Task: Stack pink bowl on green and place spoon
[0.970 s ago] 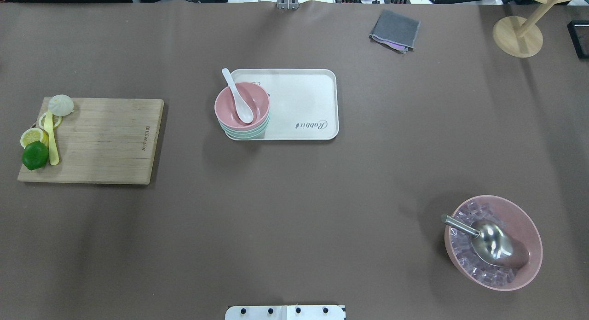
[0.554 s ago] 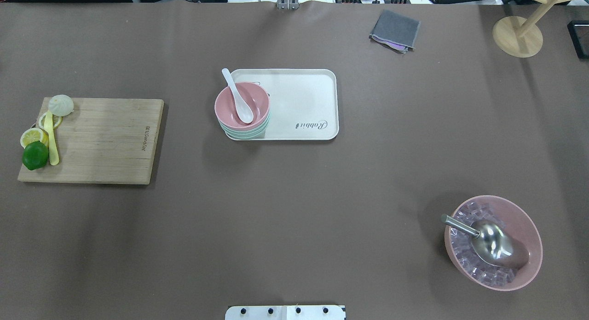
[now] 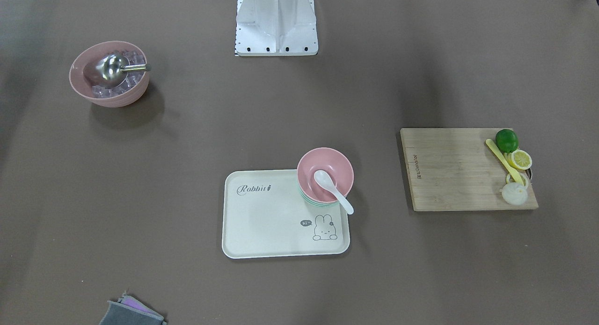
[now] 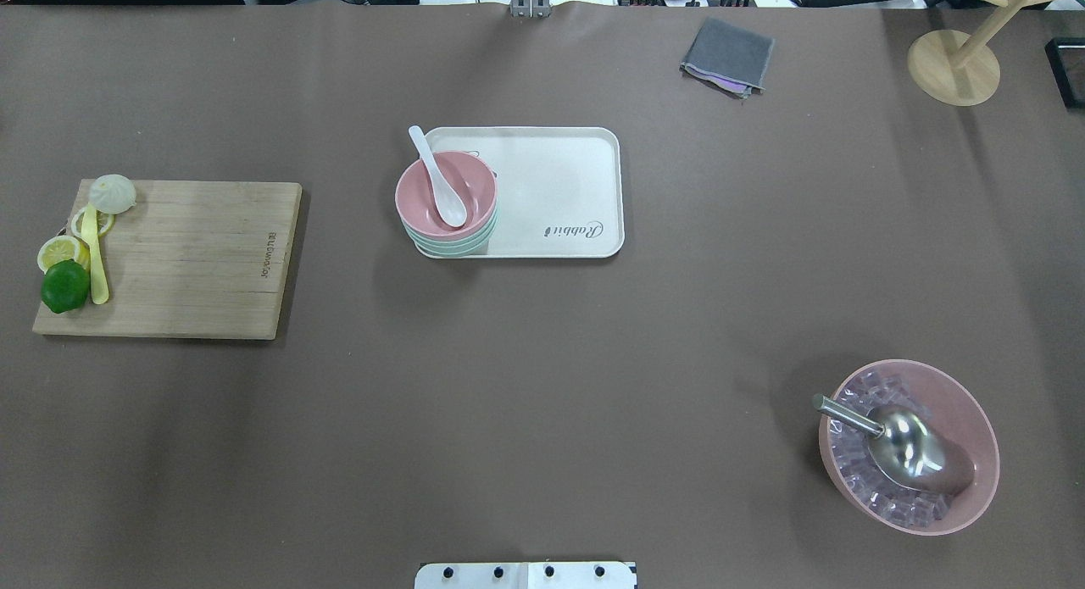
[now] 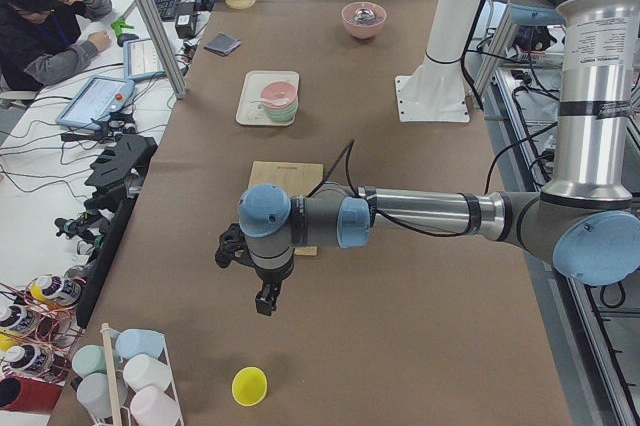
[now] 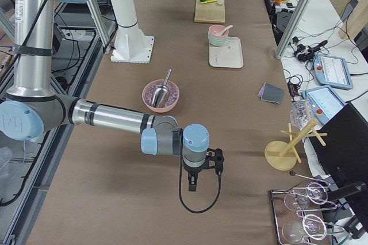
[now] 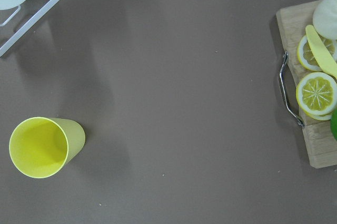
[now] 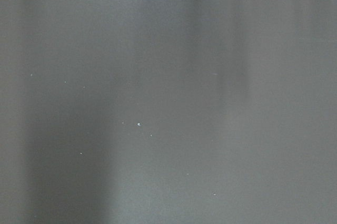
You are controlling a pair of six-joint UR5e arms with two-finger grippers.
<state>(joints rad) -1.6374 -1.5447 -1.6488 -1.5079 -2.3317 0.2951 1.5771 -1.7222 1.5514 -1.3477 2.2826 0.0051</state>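
Observation:
A pink bowl point(image 4: 458, 175) sits stacked on green bowls point(image 4: 449, 243) at the left end of a cream tray point(image 4: 559, 182). A white spoon point(image 4: 439, 180) lies in the pink bowl, its handle over the far-left rim. The stack also shows in the front view point(image 3: 333, 168). My left gripper point(image 5: 265, 301) hangs over the table's left end, far from the tray. My right gripper point(image 6: 192, 186) hangs over the right end. Both show only in side views, so I cannot tell whether they are open or shut.
A wooden cutting board point(image 4: 186, 258) with a lime point(image 4: 64, 286), lemon slices and a yellow knife lies at the left. A large pink bowl point(image 4: 966, 402) with ice and a metal scoop stands front right. A grey cloth point(image 4: 727, 55) and a wooden stand point(image 4: 954, 68) are at the back. A yellow cup point(image 7: 41, 146) stands below the left wrist.

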